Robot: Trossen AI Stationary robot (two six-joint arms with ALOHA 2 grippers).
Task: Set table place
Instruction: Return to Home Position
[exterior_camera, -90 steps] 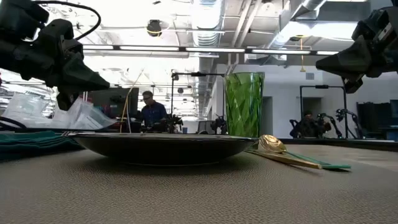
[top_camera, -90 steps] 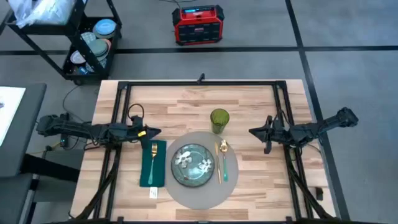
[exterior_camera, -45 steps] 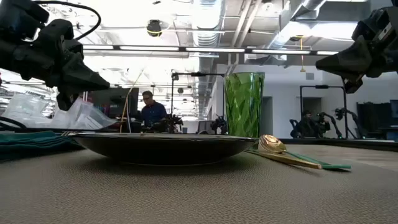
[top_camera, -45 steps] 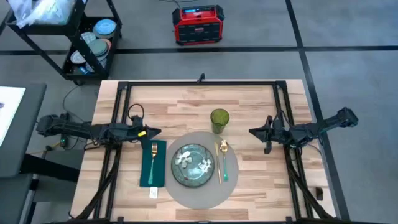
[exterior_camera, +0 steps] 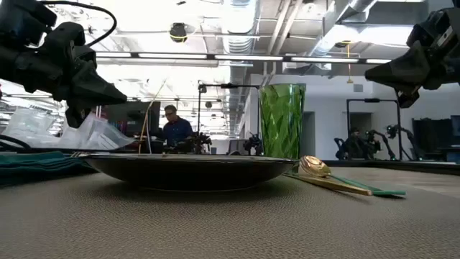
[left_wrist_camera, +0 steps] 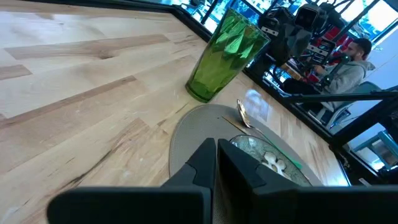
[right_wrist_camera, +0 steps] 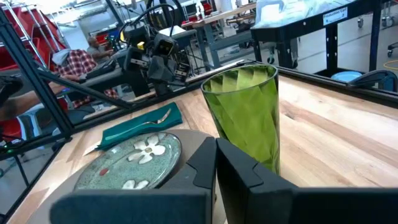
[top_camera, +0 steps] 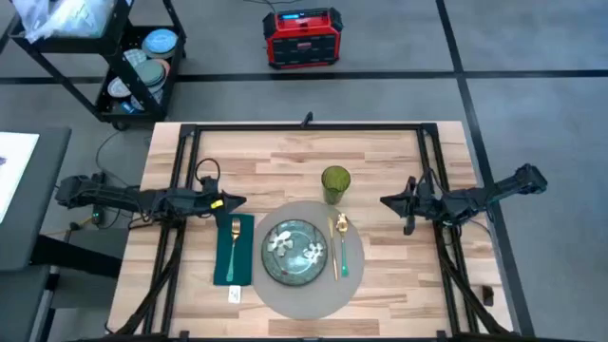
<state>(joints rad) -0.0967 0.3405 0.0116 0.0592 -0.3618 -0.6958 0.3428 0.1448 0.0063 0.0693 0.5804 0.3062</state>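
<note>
As the table (top_camera: pixel 285 157) stands: setting looks finished, arms parked either side.
Placemat (top_camera: pixel 302 302): near the front edge, midway between both arms, in reach of either.
Plate (top_camera: pixel 293 249): centred on the mat.
Napkin (top_camera: pixel 234 271): just beside the mat's left edge, fork (top_camera: pixel 235 237) on top.
Cup (top_camera: pixel 334 180): upright at the mat's far right rim; touching or not, hard to tell.
Spoon (top_camera: pixel 339 228): right of the plate.
Left gripper (top_camera: pixel 236 201): fingers pressed together, empty, raised by the napkin.
Right gripper (top_camera: pixel 386 201): closed on nothing, clear of the cup.
</note>
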